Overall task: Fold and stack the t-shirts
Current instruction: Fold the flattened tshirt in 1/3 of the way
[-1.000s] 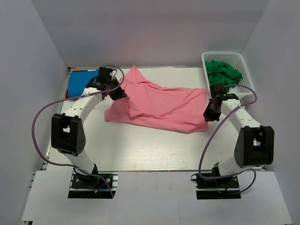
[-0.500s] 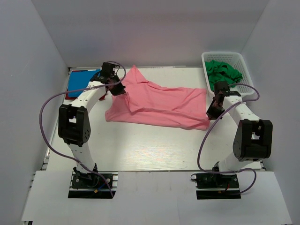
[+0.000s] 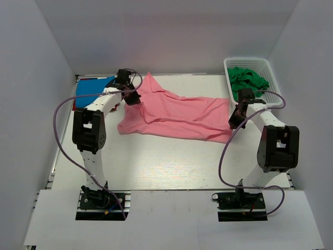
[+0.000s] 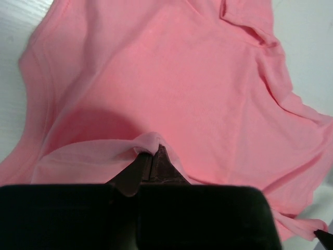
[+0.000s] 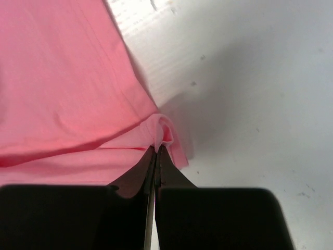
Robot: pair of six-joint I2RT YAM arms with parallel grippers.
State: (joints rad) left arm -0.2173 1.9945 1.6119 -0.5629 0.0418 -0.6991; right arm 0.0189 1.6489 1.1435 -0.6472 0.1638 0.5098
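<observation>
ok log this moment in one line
left gripper: shut on pink shirt | right gripper: shut on pink shirt | shirt: spread across table | green shirts: in basket

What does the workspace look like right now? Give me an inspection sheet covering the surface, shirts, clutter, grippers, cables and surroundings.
Surface: white table, bare in front of the spread shirt.
Job's things: pink t-shirt spread across the middle, wrinkled; green t-shirts heaped in the white basket at the far right; blue t-shirt lying flat at the far left.
Clutter: nothing seen.
Grippers: left gripper shut on a pinch of the pink t-shirt's left edge; right gripper shut on its right corner.
Cables: a purple cable loops out beside the left arm and another beside the right.
Surroundings: plain pale walls on three sides.
</observation>
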